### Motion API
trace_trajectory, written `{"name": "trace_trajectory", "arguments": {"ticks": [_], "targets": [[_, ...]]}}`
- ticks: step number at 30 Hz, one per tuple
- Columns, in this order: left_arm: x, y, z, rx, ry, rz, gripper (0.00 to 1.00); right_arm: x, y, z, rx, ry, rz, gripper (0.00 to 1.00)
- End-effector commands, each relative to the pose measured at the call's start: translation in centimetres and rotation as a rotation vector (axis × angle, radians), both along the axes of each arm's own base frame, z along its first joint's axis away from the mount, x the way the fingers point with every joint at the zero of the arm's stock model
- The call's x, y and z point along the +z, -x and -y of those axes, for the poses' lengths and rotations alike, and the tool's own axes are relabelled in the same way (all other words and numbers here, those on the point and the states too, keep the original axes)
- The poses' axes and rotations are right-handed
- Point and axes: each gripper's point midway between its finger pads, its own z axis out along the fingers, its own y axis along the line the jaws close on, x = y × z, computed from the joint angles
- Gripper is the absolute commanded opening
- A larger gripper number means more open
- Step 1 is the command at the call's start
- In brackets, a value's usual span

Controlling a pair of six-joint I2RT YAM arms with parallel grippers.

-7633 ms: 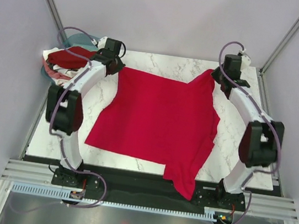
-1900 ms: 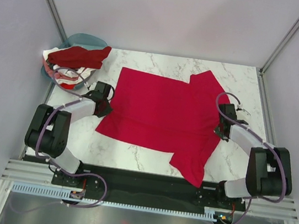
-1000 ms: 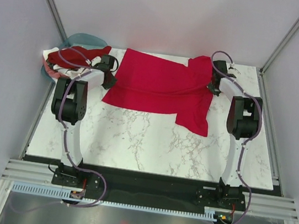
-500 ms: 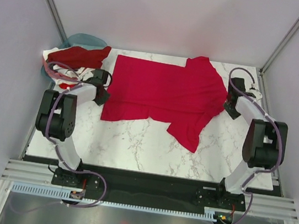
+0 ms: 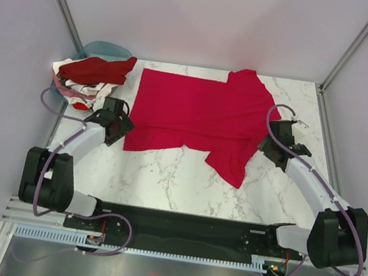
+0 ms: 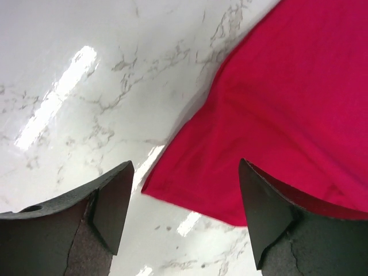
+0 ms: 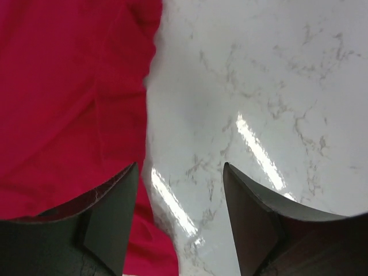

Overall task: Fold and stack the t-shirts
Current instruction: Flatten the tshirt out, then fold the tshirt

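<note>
A bright crimson t-shirt lies spread on the marble table, one sleeve reaching the back edge and a flap pointing toward the front. Its near-left corner shows between my left gripper's jaws, which are apart with nothing in them. My left gripper hovers just off that corner. My right gripper is open over bare marble, beside the shirt's right edge. More t-shirts, dark red on top of white and pink, sit heaped at the back left.
A teal basin holds the heap of shirts at the back-left corner. The marble table shows bare in front of the crimson shirt. Metal frame posts rise at the back corners.
Both grippers have let go of the crimson shirt and opened. Both arms have drawn back toward the front, leaving the shirt lying spread on the table.
</note>
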Motion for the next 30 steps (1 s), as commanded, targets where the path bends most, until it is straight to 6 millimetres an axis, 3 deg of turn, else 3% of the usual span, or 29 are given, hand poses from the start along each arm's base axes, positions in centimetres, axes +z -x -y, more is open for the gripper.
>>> {"name": "trace_trajectory", "arguments": {"ticks": [1, 6, 12, 18, 21, 23, 30], "targets": [[0.8, 2.1, 0.5, -0.06, 0.005, 0.029, 0.81, -1.4, 2.8, -2.7, 0.167, -0.006, -0.029, 0.68], [-0.4, 4.6, 1.7, -0.132, 0.053, 0.042, 0.78, -3.7, 5.7, -5.6, 0.316, -0.075, -0.069, 0.65], [-0.6, 5.1, 3.1, -0.225, 0.101, 0.099, 0.75, -6.1, 9.2, -9.2, 0.47, -0.168, -0.145, 0.57], [0.4, 5.1, 3.8, -0.269, 0.123, 0.133, 0.72, -6.9, 10.6, -11.3, 0.54, -0.153, -0.151, 0.57], [0.4, 5.2, 3.9, -0.277, 0.124, 0.134, 0.71, -8.6, 10.8, -11.3, 0.534, -0.115, -0.208, 0.57], [0.3, 5.2, 3.8, -0.276, 0.117, 0.131, 0.69, -9.0, 10.8, -11.4, 0.537, -0.102, -0.222, 0.51], [-0.1, 5.3, 3.7, -0.269, 0.114, 0.121, 0.67, -8.7, 11.0, -11.4, 0.534, -0.097, -0.203, 0.43]]}}
